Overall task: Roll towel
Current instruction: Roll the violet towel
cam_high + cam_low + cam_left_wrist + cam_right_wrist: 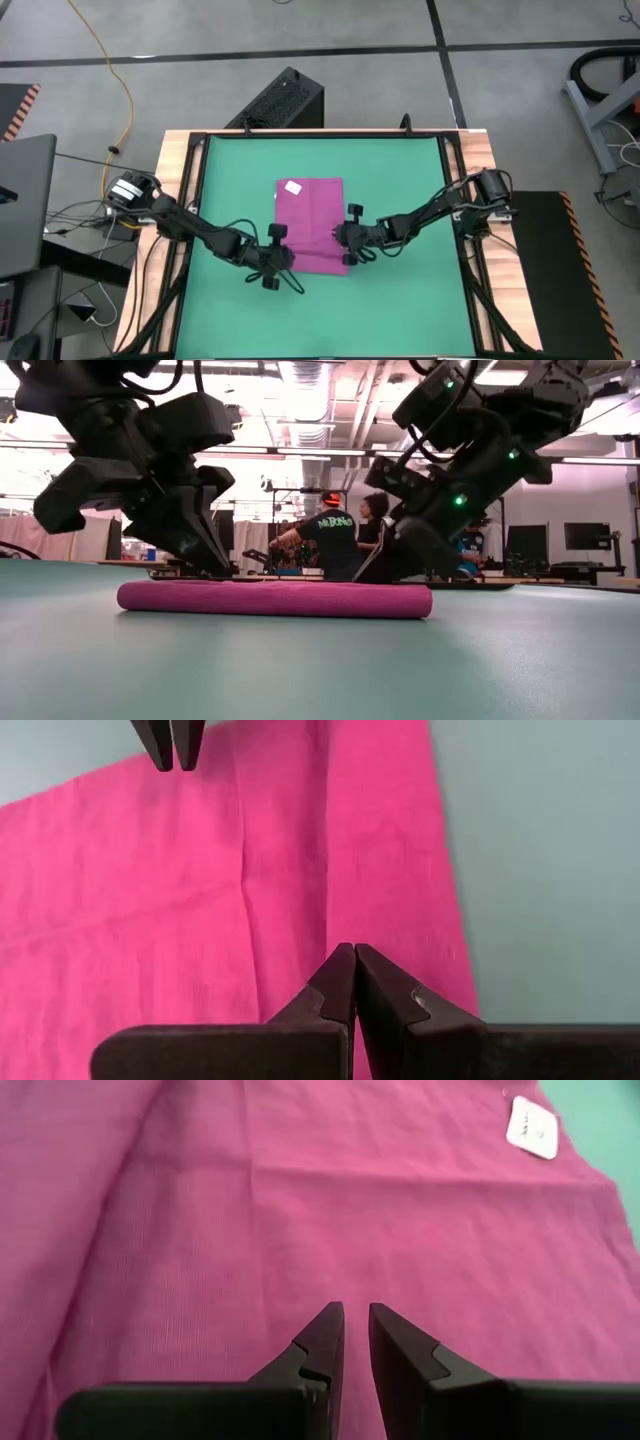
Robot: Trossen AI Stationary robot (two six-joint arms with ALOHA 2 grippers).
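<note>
The green mat [400, 200] covers my counter [175, 150] so cloth slides little. The towel [315, 215] lies flat mid-mat, its near edge already thickened, tag [292, 187] at the far corner. My left end effector [281, 258] sits pressed together at the near-left corner, holding nothing; my right end effector [342, 245] stands slightly parted over the near-right edge, gripping no cloth that I can see

- Both arms are dark, jointed, and trailed by black cables.
- Left end effector [354, 982]: two dark brown wedge-shaped fingers tapering to points.
- Right end effector [356, 1342]: matching dark tapered fingers.
- Small green lights glow on the right arm.
</note>
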